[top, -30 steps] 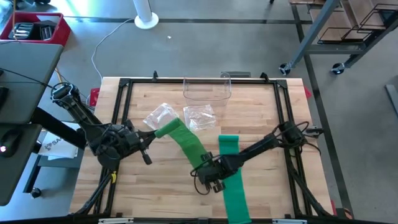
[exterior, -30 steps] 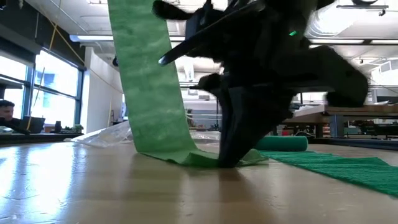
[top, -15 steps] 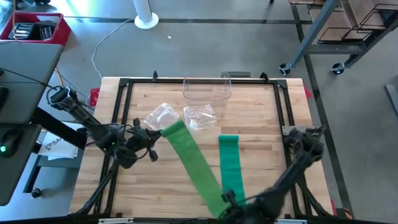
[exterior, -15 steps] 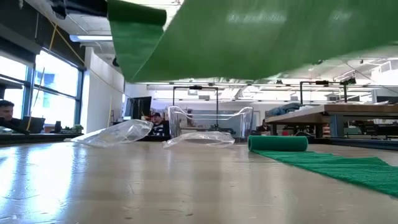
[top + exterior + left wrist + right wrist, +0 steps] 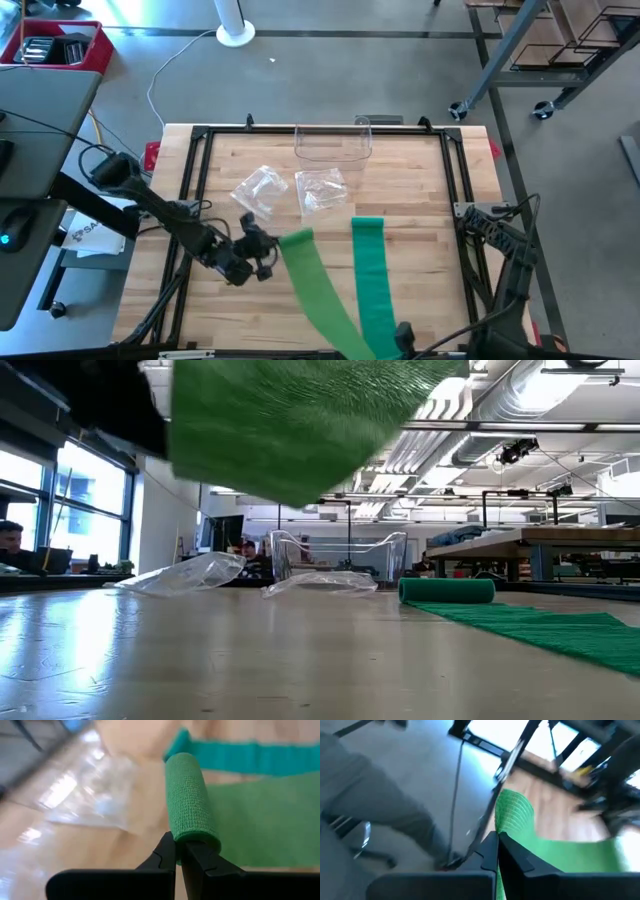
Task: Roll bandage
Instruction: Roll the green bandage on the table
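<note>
A light green bandage hangs in the air as a strip, with a rolled end at its far left and its other end at the table's near edge. My left gripper is shut on the rolled end. My right gripper, at the near edge, is shut on the strip's other end. From the low view the strip passes overhead. A second, darker green bandage lies flat on the table with its own roll at the far end. My left gripper pinches one end face of the light green roll between its two fingers, which lie along the roll's axis and come slanting down from the table's left. The roll is lifted clear of the table, with the strip running off from it. My right gripper pinches the strip's free end between its two shut fingers. The cloth curls over just beyond the fingertips. The end is held clear of the table, past its near edge, and the strip runs fairly straight to the roll.
Two crumpled clear plastic bags lie at the middle far side, behind them a clear open container. A black frame runs around the tabletop. People sit in the room beyond the table's far side.
My right gripper has gone from the table's middle toward and past the near edge, taking the strip's end up off the wood. My left gripper has gone right and nearer with the roll. The light green bandage, bent before and touching the table, now hangs clear and nearly straight.
</note>
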Controlling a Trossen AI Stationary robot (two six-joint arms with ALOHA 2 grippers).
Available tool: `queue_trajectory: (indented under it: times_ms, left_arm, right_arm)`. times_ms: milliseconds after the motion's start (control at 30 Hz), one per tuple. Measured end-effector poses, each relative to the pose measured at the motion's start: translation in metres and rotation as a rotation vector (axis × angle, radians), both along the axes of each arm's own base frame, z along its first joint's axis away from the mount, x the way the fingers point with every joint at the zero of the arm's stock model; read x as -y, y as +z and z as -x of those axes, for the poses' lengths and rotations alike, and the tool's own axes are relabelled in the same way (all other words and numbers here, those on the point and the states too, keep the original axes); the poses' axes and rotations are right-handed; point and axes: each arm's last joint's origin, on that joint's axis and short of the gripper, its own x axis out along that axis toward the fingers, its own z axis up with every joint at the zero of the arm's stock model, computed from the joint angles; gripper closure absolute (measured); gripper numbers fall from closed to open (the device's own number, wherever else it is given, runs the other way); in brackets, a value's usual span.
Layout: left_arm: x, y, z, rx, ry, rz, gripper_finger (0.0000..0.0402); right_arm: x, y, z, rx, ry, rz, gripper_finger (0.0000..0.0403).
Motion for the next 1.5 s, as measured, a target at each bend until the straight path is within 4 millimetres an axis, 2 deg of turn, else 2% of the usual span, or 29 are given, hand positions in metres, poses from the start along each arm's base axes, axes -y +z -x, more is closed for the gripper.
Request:
queue_trajectory:
  times_ms: [100,233,433,567,700,867,1000,1233,1367,1500]
  left_arm:
    - [0.011,-0.018,-0.004,-0.057,-0.037,0.028,0.0399]
    - [0.027,-0.034,-0.005,-0.099,-0.08,0.062,0.0399]
    - [0.054,-0.035,-0.008,-0.129,-0.164,0.1,0.0399]
    - [0.065,-0.04,-0.009,-0.157,-0.2,0.107,0.0399]
    - [0.07,-0.05,-0.008,-0.185,-0.205,0.093,0.0399]
    - [0.074,-0.059,-0.007,-0.203,-0.2,0.091,0.0399]
    - [0.078,-0.059,-0.006,-0.193,-0.213,0.104,0.0399]
    - [0.087,-0.058,-0.006,-0.169,-0.282,0.153,0.0399]
    - [0.088,-0.061,-0.006,-0.162,-0.266,0.136,0.0399]
    - [0.087,-0.064,-0.007,-0.137,-0.227,0.104,0.0399]
  right_arm:
    - [0.007,0.02,0.003,0.097,-0.05,0.053,0.0403]
    - [0.022,0.036,-0.007,0.207,-0.126,0.154,0.0403]
    - [0.057,0.051,-0.034,0.225,-0.209,0.197,0.0403]
    - [0.082,0.06,-0.049,0.237,-0.27,0.251,0.0403]
    - [0.106,0.075,-0.052,0.28,-0.37,0.319,0.0403]
    - [0.134,0.097,-0.048,0.321,-0.476,0.377,0.0403]
    - [0.156,0.109,-0.047,0.334,-0.528,0.354,0.0403]
    - [0.186,0.12,-0.054,0.329,-0.593,0.393,0.0403]
    - [0.197,0.132,-0.054,0.371,-0.621,0.381,0.0403]
    - [0.198,0.148,-0.05,0.44,-0.622,0.352,0.0403]
